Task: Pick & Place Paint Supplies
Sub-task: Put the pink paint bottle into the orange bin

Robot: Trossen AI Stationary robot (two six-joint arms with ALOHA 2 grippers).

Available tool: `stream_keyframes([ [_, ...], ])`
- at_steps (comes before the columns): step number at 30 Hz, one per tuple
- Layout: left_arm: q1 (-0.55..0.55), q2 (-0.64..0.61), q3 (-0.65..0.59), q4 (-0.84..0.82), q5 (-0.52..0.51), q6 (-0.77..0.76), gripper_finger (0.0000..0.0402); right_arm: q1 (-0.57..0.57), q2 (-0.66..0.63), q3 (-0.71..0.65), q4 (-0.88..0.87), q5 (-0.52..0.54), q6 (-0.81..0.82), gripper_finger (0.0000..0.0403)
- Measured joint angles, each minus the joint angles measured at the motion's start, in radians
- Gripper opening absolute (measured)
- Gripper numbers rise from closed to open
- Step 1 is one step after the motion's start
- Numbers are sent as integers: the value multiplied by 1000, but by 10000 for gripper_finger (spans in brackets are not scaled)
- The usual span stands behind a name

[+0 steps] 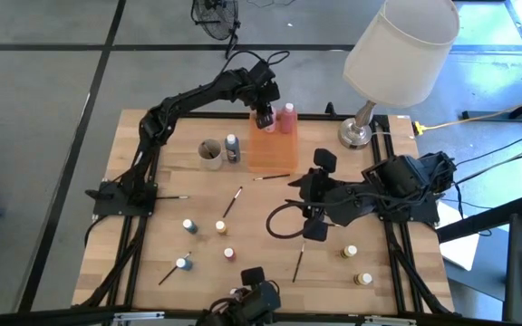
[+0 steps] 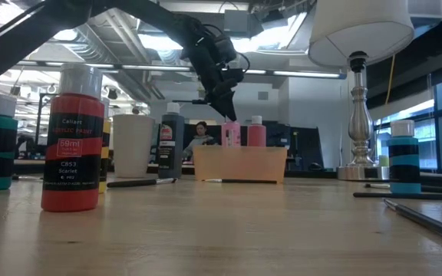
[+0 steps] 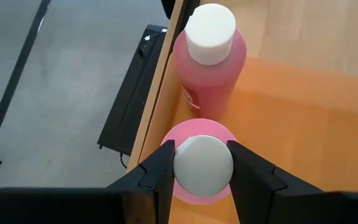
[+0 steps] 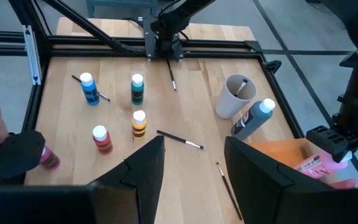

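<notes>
the pink paint bottle looks like a small rigid plastic bottle, probably light, with smooth rounded sides that could slip; its white cap is the narrower, flat-sided place to take hold, and that is where the left gripper has it, one finger pressed on each side of the cap; the bottle stands directly beneath the gripper, inside the translucent orange tray at its far edge; a second pink bottle stands just beside it in the same tray; the right gripper hangs with its fingers apart and empty, above the table, well apart from the tray.
</notes>
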State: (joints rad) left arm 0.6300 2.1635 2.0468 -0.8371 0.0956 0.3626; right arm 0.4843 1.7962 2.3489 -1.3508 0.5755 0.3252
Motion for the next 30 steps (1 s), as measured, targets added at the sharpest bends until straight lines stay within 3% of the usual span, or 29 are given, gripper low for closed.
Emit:
stream_keyframes([
  [25, 0, 0, 0, 22, 37, -1, 138, 0, 0, 0, -12, -3, 0, 171],
  [30, 0, 0, 0, 37, 59, -69, 145, 0, 0, 0, -15, -3, 0, 171],
])
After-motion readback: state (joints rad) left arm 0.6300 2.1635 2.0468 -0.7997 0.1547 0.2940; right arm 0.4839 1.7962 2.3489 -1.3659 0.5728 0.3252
